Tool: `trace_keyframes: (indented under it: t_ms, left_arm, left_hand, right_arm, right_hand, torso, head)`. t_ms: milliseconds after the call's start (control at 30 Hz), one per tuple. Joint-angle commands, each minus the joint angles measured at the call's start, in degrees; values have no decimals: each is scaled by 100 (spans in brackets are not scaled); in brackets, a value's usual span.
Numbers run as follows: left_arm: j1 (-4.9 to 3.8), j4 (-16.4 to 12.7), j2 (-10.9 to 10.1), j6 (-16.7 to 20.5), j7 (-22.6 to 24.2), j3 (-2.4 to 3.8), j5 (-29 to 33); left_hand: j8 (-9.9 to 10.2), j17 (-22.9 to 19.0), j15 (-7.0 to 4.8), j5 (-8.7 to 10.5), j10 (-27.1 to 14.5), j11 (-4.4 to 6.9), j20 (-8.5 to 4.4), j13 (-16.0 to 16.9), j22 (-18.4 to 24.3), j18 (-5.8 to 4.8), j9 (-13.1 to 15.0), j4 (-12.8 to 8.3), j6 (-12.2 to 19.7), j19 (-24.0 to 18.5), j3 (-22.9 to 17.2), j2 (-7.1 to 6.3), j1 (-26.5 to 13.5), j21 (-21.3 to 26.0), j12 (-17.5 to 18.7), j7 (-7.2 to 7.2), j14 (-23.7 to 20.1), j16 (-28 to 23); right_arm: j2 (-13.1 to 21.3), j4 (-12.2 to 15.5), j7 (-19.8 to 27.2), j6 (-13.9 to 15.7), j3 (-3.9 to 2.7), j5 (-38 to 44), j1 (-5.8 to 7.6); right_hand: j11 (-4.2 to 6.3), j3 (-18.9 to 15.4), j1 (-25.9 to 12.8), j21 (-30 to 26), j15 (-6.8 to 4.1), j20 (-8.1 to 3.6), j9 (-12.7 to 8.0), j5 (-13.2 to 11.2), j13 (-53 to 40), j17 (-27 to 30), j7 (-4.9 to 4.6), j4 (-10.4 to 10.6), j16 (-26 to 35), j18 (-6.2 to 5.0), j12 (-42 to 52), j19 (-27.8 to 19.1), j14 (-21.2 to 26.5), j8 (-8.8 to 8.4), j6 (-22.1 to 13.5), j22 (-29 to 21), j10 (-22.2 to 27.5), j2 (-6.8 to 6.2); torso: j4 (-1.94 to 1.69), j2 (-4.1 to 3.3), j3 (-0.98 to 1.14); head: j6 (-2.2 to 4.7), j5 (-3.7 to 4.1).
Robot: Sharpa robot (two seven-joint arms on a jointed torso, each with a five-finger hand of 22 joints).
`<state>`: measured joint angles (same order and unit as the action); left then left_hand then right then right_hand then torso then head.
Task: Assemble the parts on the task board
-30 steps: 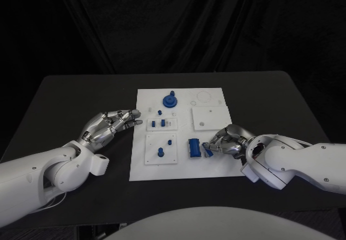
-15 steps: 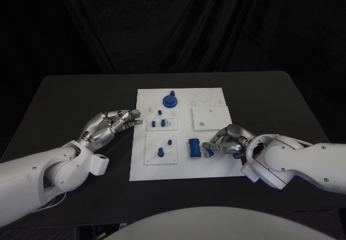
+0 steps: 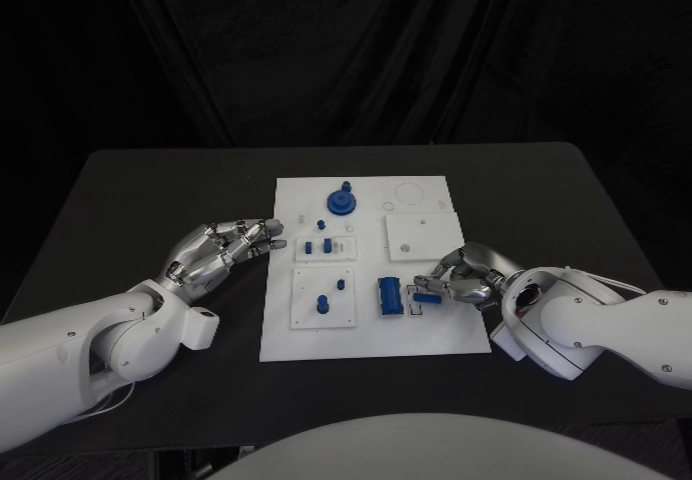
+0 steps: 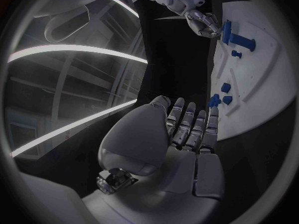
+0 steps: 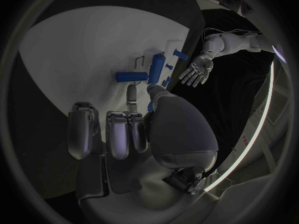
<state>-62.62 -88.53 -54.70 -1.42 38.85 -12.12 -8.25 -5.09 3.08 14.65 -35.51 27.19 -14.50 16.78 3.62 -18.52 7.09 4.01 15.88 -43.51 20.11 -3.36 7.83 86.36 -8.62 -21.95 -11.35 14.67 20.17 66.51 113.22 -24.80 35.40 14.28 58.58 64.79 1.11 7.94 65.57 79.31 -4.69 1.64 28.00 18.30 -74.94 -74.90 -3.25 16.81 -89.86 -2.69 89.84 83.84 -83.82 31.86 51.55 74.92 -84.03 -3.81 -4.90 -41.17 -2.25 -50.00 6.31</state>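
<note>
Head view first: the white task board (image 3: 368, 340) lies in the middle of the black surface (image 3: 159, 190). The left hand (image 3: 219, 250) hovers just beside the board's left edge, palm turned sideways, fingers loosely apart and holding nothing; its fingertips (image 3: 268, 231) point toward the board. The right hand (image 3: 459, 278) rests over the board's right edge, its fingertips close to a small blue peg (image 3: 427, 297) just beside the larger blue cylinder (image 3: 389, 295). A round blue part with a knob (image 3: 340, 203) stands near the board's far edge, and smaller blue parts (image 3: 325, 245) sit on raised white plates left of centre. Little of the right hand is hidden by its own wrist and forearm.

Left wrist view: the left hand (image 4: 187, 134) lies flat, its fingers straight and close side by side, with nothing in them. The board (image 4: 261, 84) curves past the fingertips, and the right hand (image 4: 202, 22) shows at its far end.

Right wrist view: the right hand (image 5: 134, 129) has most fingers curled in, while one finger and the thumb reach to the blue peg (image 5: 131, 76), which lies flat on the board (image 5: 81, 45) beside the blue cylinder (image 5: 156, 69). Whether the fingertips touch the peg is hard to make out. The left hand (image 5: 198, 72) shows beyond the board, fingers spread.
</note>
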Motion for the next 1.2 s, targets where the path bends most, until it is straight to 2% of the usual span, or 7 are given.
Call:
trace_keyframes:
  t_ms: [33, 200, 233, 467, 567, 700, 1200]
  left_arm:
    - [8, -4, -3, -96, 683, 3, -6]
    - [9, 1, 1, -102, 674, 3, -6]
    - [9, 3, 3, -104, 672, 3, -6]
    - [9, 10, 10, -112, 658, 3, -6]
    - [9, 13, 8, -114, 647, 3, -6]
    - [9, 15, 7, -118, 639, 3, -6]
    - [9, 25, 7, -126, 633, 3, -6]
  left_hand:
    - [14, 6, -5, -28, -8, -39, -1, 2, -5, -95, 4, -6, 37, 47, -34, -9, 52, -19, 10, -116, 48, 23]
    - [14, 6, -2, -29, -7, -42, -1, 2, -10, -98, 5, -10, 37, 56, -43, -7, 57, -24, 10, -118, 53, 27]
    - [14, 6, -2, -29, -7, -42, -1, 2, -10, -98, 5, -10, 37, 56, -43, -7, 57, -24, 10, -118, 53, 27]
    - [13, 7, 0, -30, -7, -44, -2, 2, -14, -101, 5, -13, 37, 64, -52, -6, 62, -28, 10, -119, 58, 33]
    - [13, 7, 0, -30, -7, -44, -2, 2, -14, -101, 5, -13, 37, 64, -52, -6, 62, -28, 10, -119, 58, 33]
    - [13, 7, 0, -30, -7, -44, -2, 2, -14, -101, 5, -13, 37, 64, -52, -6, 62, -28, 10, -119, 58, 33]
    - [12, 8, 7, -32, -3, -51, -3, 4, -25, -108, 6, -19, 35, 85, -71, -5, 71, -40, 8, -122, 72, 46]
  right_arm:
    - [76, 56, 72, 200, 0, 789, -13]
    - [149, 78, 54, 89, 1, 1015, -13]
    - [154, 76, 45, 51, 1, 1038, -13]
    - [185, 54, 69, -138, 1, 1150, -13]
    - [227, 48, 178, -164, 1, 1340, -13]
    - [326, 83, 323, -144, 2, 1778, -13]
    - [618, 300, 470, -497, 3, 2923, -16]
  right_hand:
    - [11, -72, -336, 20, 3, 7, 41, -42, -1506, -1510, 36, 8, -14, 17, 16, 223, -618, 39, -29, 1177, -597, 103]
    - [36, -162, -697, 52, -18, -10, 92, -22, -1506, -1510, 67, 8, -14, 24, 16, 236, -618, 87, 17, 1186, -597, 237]
    - [71, -257, -871, 60, -25, -29, 110, 260, -1506, -1510, 79, -7, -14, 24, 16, 238, -618, 106, 64, 1189, -597, 272]
    - [67, -278, -512, 53, -49, -47, 107, 446, -1506, -1510, 98, -35, -14, 24, 16, 233, -618, 42, 46, 1186, -597, 232]
    - [-79, -211, 219, -35, 52, 20, -157, 966, -1506, -1510, -87, -209, -14, 10, 16, 193, -618, -479, -417, 1158, -597, 71]
    - [-187, -200, 781, -29, 163, 122, -451, 1126, -1506, -1510, -254, -453, -14, 13, 16, 190, -618, -912, -775, 1162, -597, -128]
    - [-176, -332, 1390, 76, 160, 146, -958, 1298, -1506, -1510, -305, -798, -14, 34, 16, 222, -618, -1383, -837, 1197, -597, -319]
  torso:
    - [1, 1, 0]
    - [4, 1, -1]
    - [3, 1, -1]
    - [6, 5, 1]
    - [11, 6, 2]
    - [11, 9, -1]
    - [2, -2, -1]
  head:
    - [0, -2]
    - [0, 4]
    - [0, 9]
    - [0, -14]
    - [0, -23]
    - [0, -35]
    - [0, -18]
